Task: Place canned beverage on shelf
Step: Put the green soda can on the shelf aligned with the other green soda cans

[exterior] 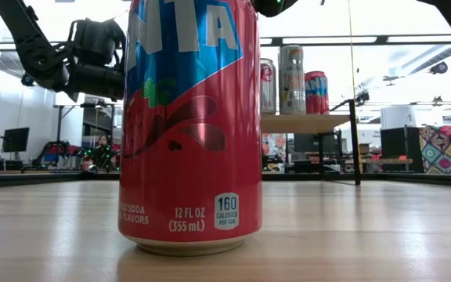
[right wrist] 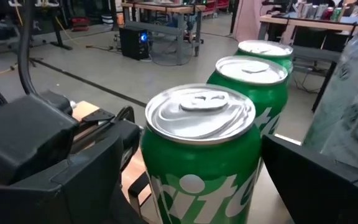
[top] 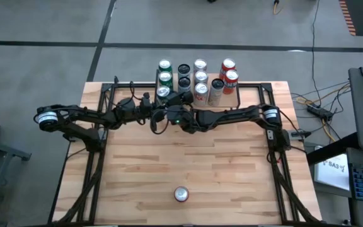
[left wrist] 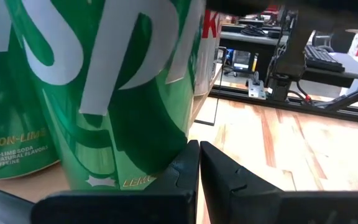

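Shelf [top: 244, 88] sits at the top centre of the high view, at the table's far edge, crowded with upright cans: a column of green ones on the left, dark ones next, silver-white in the middle, two red at the right.

Right gripper [top: 169, 99] is at the shelf's lower-left corner, fingers spread wide on either side of the nearest green can [right wrist: 201, 155]. In the right wrist view the can stands upright between the two dark fingers [right wrist: 67, 180], silver lid up, and two more green cans [right wrist: 253, 78] line up behind it. No clear contact between the fingers and the can wall can be made out.

Left gripper [left wrist: 199, 180] sits just left of it in the high view, fingers pressed together, holding nothing. Its wrist view shows the closed tips right up against the base of a green lemon-lime can [left wrist: 104, 87] on the shelf board.

One red soda can [top: 181, 194] stands alone at the bottom centre of the high view, on the butcher-block tabletop [top: 232, 164], well apart from both arms. It fills the low view, with the shelf and its cans in the background to the right.
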Tool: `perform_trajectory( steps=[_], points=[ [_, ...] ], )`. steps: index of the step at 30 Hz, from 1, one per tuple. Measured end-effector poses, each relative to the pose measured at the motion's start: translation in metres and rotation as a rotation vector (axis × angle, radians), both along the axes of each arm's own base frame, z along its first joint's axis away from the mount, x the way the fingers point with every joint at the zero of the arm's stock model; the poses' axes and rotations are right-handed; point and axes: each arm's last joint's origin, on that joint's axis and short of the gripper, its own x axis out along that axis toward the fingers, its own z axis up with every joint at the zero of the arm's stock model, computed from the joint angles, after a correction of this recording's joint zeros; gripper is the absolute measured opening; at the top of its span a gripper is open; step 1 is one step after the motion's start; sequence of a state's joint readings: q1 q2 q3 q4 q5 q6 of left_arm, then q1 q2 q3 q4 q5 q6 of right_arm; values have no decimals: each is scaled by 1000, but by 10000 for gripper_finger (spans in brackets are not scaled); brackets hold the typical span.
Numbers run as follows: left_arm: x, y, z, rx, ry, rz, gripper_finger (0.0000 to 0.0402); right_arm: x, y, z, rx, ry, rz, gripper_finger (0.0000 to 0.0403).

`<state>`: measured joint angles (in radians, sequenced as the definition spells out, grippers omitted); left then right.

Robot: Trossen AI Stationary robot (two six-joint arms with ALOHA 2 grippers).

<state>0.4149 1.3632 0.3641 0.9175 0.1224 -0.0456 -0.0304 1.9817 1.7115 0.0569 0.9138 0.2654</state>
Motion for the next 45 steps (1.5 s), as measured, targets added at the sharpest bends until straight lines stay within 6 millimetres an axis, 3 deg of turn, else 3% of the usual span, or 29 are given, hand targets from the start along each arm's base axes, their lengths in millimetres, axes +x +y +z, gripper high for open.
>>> perform_trajectory(
  steps=[21, 32, 45],
  points=[
    [0, 0, 1, 2, -6, 1, 0, -10, 23, 22, -47, 22, 25, 368],
    [0, 0, 0, -2, 2, -2, 0, -36, 45, 52, -58, 106, 88, 368],
    [-6, -13, 4, -45, 6, -229, 0, -88, 53, 89, -1, 299, 299, 368]
  ],
)
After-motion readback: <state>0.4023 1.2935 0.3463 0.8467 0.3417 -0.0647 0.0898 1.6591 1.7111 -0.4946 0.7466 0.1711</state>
